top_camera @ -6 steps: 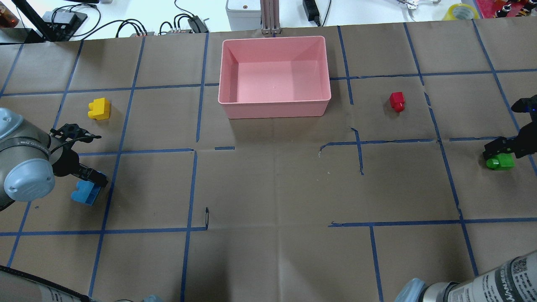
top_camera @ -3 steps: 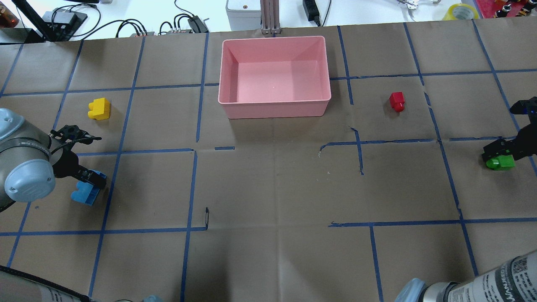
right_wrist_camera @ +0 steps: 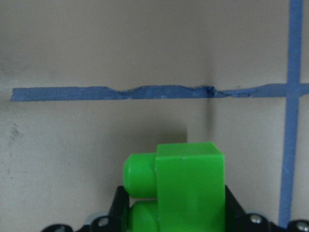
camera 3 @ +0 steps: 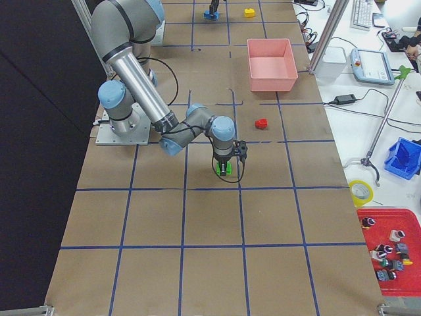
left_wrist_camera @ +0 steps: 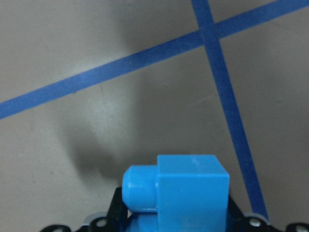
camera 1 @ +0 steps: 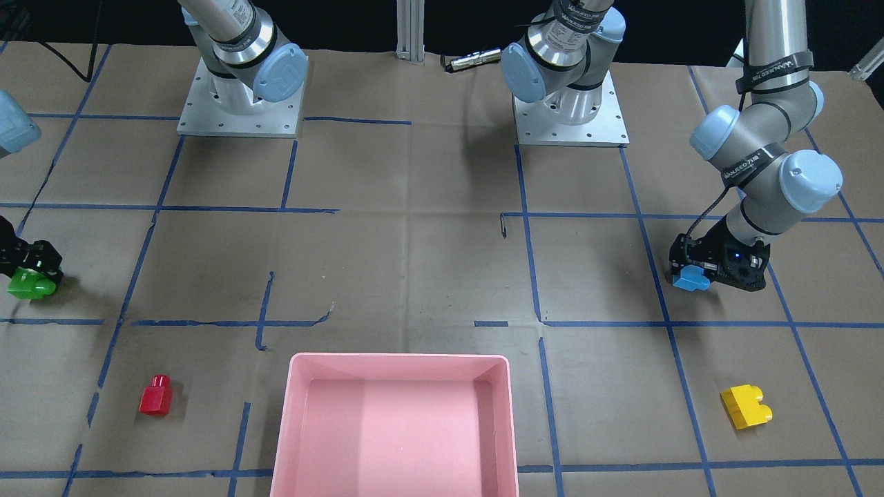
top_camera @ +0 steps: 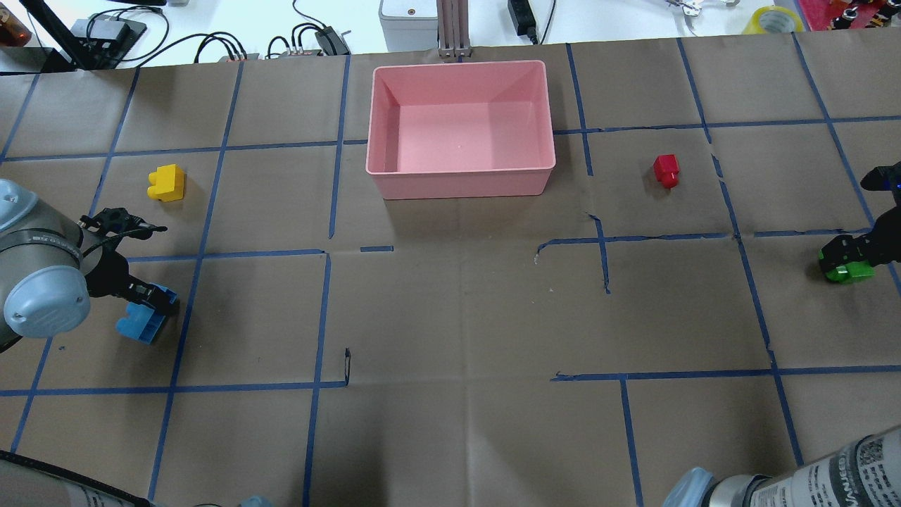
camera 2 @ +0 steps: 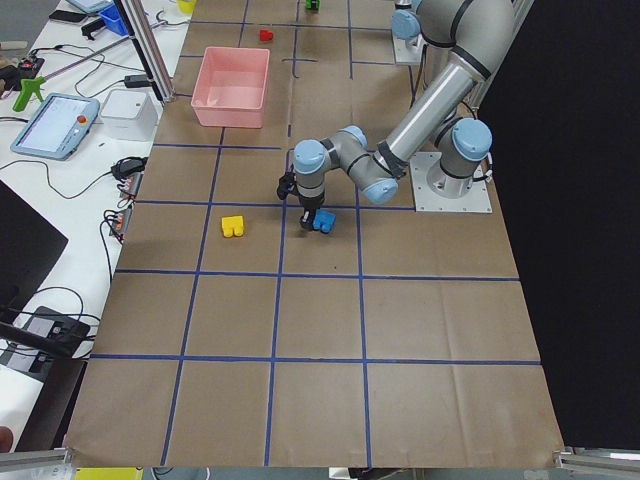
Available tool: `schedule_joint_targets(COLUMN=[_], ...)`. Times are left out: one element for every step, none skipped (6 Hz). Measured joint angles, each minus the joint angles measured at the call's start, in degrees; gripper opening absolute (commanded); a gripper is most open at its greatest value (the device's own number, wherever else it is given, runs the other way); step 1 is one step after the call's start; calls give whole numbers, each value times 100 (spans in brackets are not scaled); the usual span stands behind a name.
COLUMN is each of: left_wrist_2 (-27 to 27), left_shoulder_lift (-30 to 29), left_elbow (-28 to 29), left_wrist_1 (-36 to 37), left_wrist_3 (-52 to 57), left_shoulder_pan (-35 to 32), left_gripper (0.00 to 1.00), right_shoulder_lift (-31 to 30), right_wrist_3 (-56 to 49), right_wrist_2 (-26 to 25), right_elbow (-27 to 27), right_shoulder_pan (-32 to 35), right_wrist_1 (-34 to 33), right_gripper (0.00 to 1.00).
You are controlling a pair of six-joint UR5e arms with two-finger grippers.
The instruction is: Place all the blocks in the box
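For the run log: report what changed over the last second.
The right pincer, shut on the green block, carried it slightly toward the table's right edge. The left pincer, shut on the blue block, drew it a little toward the left edge. The yellow block, red block and empty box stayed put.

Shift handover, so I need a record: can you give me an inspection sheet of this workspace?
Surface: brown paper with blue tape grid, tape torn in spots.
Job's things: pink box holds no blocks; yellow block and red block lie loose on the paper.
Clutter: nothing seen on the paper.
Grippers: left pincer shut on blue block; right pincer shut on green block.
Cables: black cables beyond the far edge.
Surroundings: yellow tape roll and teach pendant on side benches.
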Motion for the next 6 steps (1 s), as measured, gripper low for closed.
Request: schedule_joint_targets(left_wrist_2=[-19,-38,-51,-71,-96,-200], left_shoulder_lift=[205,387,453,377,154,-212], left_elbow=[382,1114,2181,3136,3906,4561], left_wrist_1=[-445,-1428,-2749,-3761,-4331,-4534], left_wrist_3=[-239,-613,-1156,-1700,-2230,-2800], left_shoulder_pan=[-73,-221,-456,-732,-1093,-1517], left_gripper=[6,6,6,6,6,6], right_shoulder_lift=[-221,-408,-495,-512,-474,-418], right_wrist_3=[-44,-72,-58,-32,74,377], right_wrist_2=[7,19,29,33,54,200], right_elbow=[-366,-921,-1552,-2108,-2538,-2735], right_shoulder_pan=[0,26,137,425,962,1578], right_wrist_1=[564,1231,1838,2292,2565,2677], right_gripper=[6,4,3,3,4,4])
